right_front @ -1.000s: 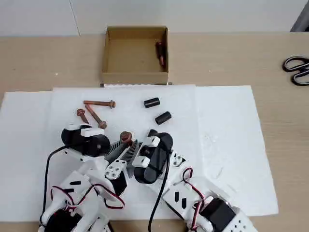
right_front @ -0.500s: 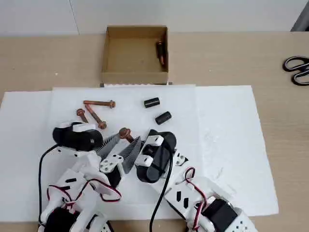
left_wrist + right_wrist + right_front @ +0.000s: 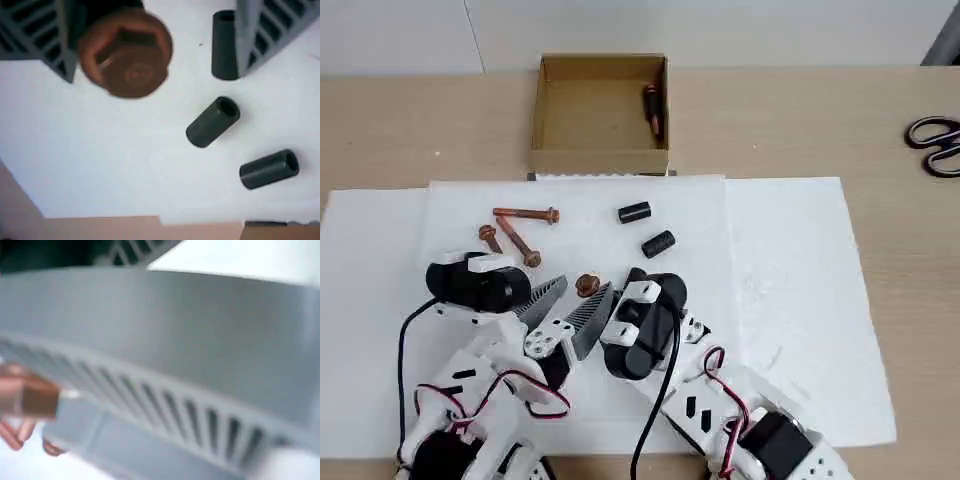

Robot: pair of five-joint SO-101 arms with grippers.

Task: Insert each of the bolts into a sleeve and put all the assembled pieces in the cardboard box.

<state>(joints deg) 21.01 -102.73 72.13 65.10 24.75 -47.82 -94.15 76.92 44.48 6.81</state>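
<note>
My left gripper [image 3: 586, 290] stands open over the white sheet, seen wide apart in the left wrist view [image 3: 155, 70]. A copper bolt's head [image 3: 587, 285] sits at the tip of one finger [image 3: 35, 35], touching neither pad squarely; what carries it is hidden. My right arm [image 3: 642, 322] lies close beside it. In the right wrist view a ribbed grey surface [image 3: 165, 390] crosses close in front, with the bolt head [image 3: 27, 397] at its end. Three black sleeves [image 3: 213, 122] [image 3: 270, 169] [image 3: 225, 45] lie beyond. Three loose bolts [image 3: 525, 214] lie further left.
The cardboard box [image 3: 600, 158] stands past the sheet's far edge with one assembled piece [image 3: 652, 108] against its right wall. Scissors [image 3: 935, 145] lie at the table's far right. The sheet's right half is bare.
The left gripper was closed around the bolt a second ago; it has opened and its arm shifted left. The bolt head stays nearly in place. The right arm hardly moved.
</note>
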